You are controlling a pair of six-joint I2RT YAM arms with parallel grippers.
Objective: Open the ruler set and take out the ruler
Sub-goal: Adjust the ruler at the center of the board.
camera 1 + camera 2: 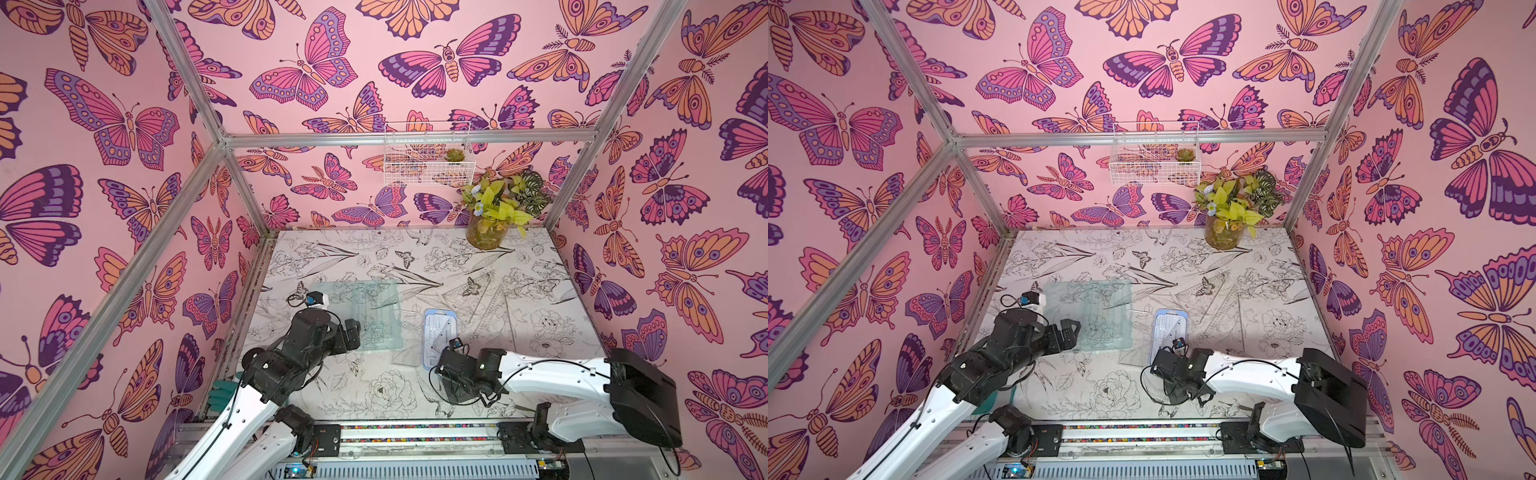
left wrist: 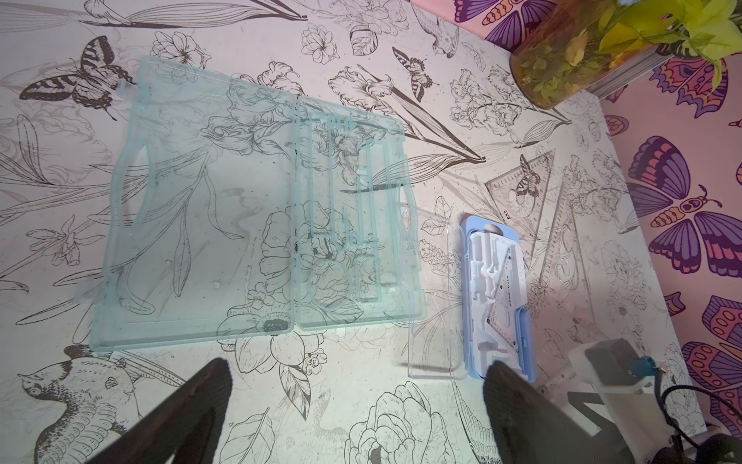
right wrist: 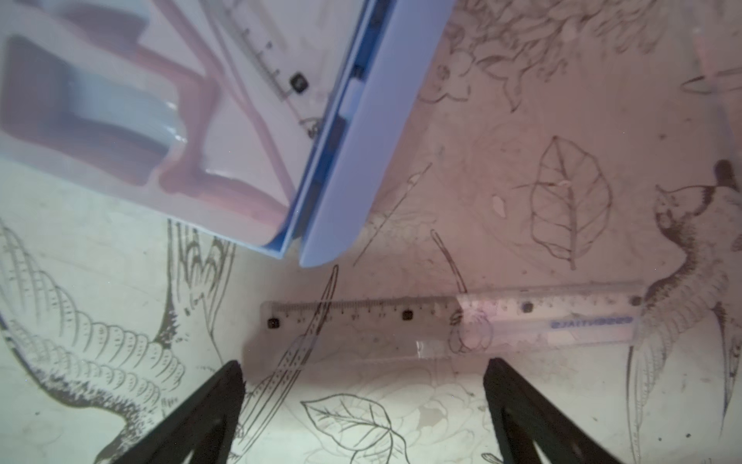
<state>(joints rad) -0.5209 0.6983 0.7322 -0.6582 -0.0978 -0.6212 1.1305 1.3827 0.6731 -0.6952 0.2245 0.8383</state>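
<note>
Jaws of the right arm (image 1: 552, 374) are hanging released and empty close to the ruler (image 3: 449, 319), which is lying flat on the surface (image 3: 522, 120) just beside the open case (image 3: 349, 132). The left arm (image 1: 299, 345) is hovering by the green tray (image 2: 200, 221), jaws likewise released. The take-out step is seemingly finishing. Next, the right arm is probably needing only to lift clear without nudging the ruler.

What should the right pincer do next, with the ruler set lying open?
Probably lift the right pincer straight up and away. It stands open and empty, and the clear ruler already lies flat on the table just beyond its fingertips, outside the blue case. The ruler looks taken out, so a clean retreat avoids nudging it.
</note>
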